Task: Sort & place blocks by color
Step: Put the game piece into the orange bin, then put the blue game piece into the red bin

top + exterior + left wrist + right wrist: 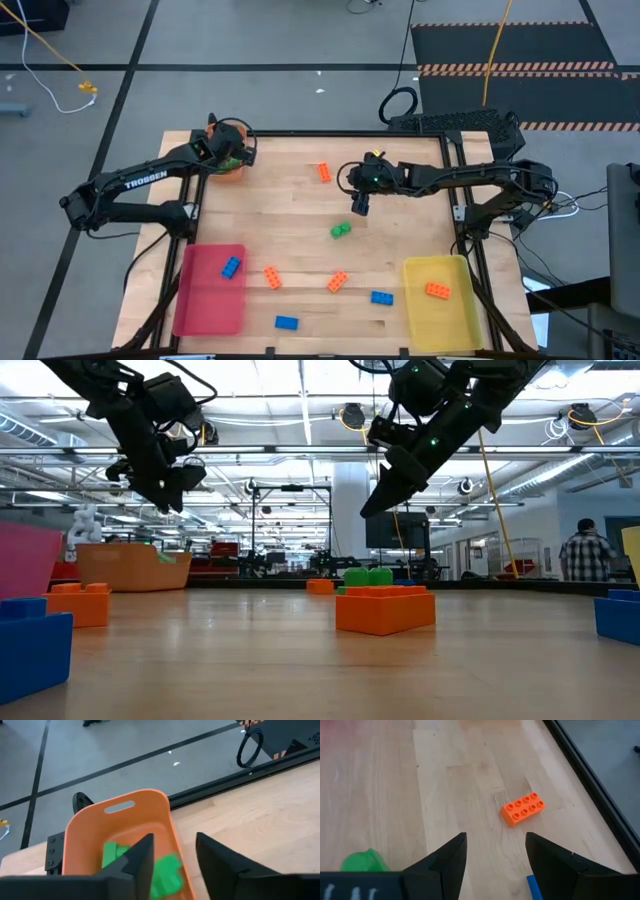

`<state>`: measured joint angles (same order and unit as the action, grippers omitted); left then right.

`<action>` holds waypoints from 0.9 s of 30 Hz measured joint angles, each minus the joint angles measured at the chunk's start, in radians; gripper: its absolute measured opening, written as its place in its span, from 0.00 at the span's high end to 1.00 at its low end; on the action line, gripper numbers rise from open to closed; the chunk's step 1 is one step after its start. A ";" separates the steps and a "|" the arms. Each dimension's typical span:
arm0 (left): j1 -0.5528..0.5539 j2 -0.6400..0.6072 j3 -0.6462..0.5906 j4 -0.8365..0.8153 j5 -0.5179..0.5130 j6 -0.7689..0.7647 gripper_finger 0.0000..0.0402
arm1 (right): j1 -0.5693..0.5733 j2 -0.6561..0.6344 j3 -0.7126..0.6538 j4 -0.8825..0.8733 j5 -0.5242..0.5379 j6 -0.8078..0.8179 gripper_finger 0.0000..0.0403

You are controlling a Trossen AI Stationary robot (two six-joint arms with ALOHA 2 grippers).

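On the wooden table (300, 215), my left gripper (172, 857) hangs open over the orange tray (85, 827), green blocks (160, 870) inside it. My right gripper (495, 852) hovers open, empty, near a green block (340, 230)

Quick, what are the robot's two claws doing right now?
Left gripper: open over the orange tray, holding nothing.
Right gripper: open, empty.
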<state>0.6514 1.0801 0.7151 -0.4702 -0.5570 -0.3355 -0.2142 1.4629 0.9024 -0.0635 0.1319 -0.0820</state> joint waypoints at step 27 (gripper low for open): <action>-0.365 0.062 0.002 0.319 0.470 0.154 0.48 | 0.000 -0.043 -0.059 -0.023 -0.002 0.103 0.51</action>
<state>0.2865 1.1421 0.7166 -0.1509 -0.0869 -0.1818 -0.2146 1.4204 0.8433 -0.0860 0.1303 0.0211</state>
